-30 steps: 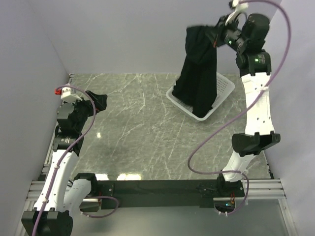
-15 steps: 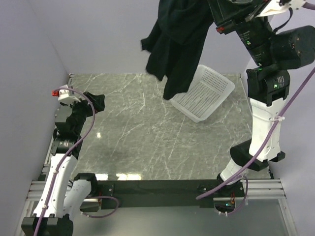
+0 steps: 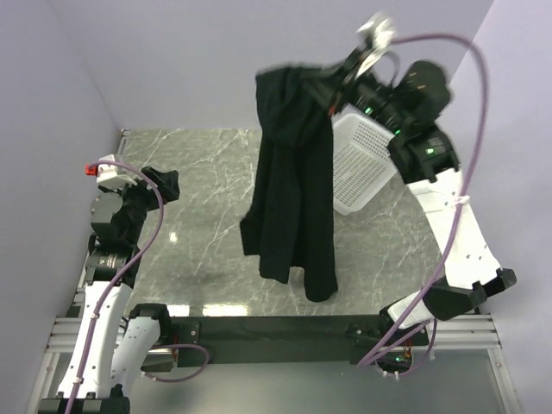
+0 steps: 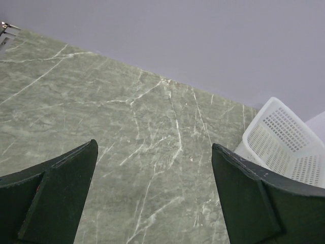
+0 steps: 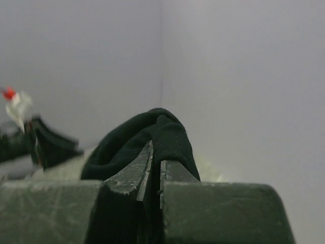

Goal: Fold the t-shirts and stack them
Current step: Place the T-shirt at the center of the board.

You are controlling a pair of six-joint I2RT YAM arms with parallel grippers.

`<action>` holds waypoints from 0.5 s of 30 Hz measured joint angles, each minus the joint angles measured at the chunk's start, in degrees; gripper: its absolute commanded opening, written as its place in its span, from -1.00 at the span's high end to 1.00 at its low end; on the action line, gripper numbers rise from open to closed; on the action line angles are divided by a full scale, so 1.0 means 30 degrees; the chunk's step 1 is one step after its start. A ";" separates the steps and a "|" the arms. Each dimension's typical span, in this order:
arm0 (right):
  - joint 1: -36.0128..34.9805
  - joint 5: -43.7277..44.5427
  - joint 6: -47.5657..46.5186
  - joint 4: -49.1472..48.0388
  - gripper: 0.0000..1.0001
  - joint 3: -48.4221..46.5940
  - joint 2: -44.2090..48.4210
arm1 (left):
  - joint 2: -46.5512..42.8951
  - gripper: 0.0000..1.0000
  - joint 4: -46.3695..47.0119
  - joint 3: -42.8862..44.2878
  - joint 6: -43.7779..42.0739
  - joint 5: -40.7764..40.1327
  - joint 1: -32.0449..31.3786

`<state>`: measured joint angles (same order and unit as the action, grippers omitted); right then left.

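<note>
Right gripper, jaws clamped on black shirt hanging over table. Left gripper, jaws wide apart, holding nothing.

Marble table with white basket

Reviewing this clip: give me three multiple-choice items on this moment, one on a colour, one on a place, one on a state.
1. What colour is the basket?
A. White
B. Blue
C. Black

2. Where is the black t-shirt?
A. In the basket
B. Hanging from the right claw above the table
C. Flat on the table

3. How is the left claw?
A. Open and empty
B. Shut on the t-shirt
C. Shut on the basket

Answers:
1. A, it is white mesh plastic.
2. B, the cloth dangles from the pinching jaws.
3. A, its jaws stand apart with bare marble between.
</note>
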<state>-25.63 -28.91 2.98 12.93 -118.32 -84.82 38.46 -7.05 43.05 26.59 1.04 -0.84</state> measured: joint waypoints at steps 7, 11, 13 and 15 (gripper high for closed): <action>-0.1137 -0.2025 -0.2324 0.1443 0.95 1.1402 0.2769 | -0.0087 -0.99 -0.0248 0.0029 -0.0058 -0.0007 0.0000; -0.2025 -0.1851 -0.4022 0.2747 -0.08 1.5555 0.3300 | -0.0066 -0.99 -0.0175 0.0029 0.0029 0.0087 0.0000; -0.2033 -0.1457 -0.4918 0.3548 -0.52 1.5722 0.3038 | 0.0051 -0.99 -0.0044 0.0029 0.0087 0.0226 0.0000; -0.1996 -0.0903 -0.5858 0.4131 -0.71 1.5460 0.2841 | 0.0270 -0.99 0.0131 0.0029 0.0219 0.0466 0.0000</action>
<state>-31.62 -31.62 -14.59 25.32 -71.94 -76.29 39.27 -6.66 43.13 27.24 2.44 -0.84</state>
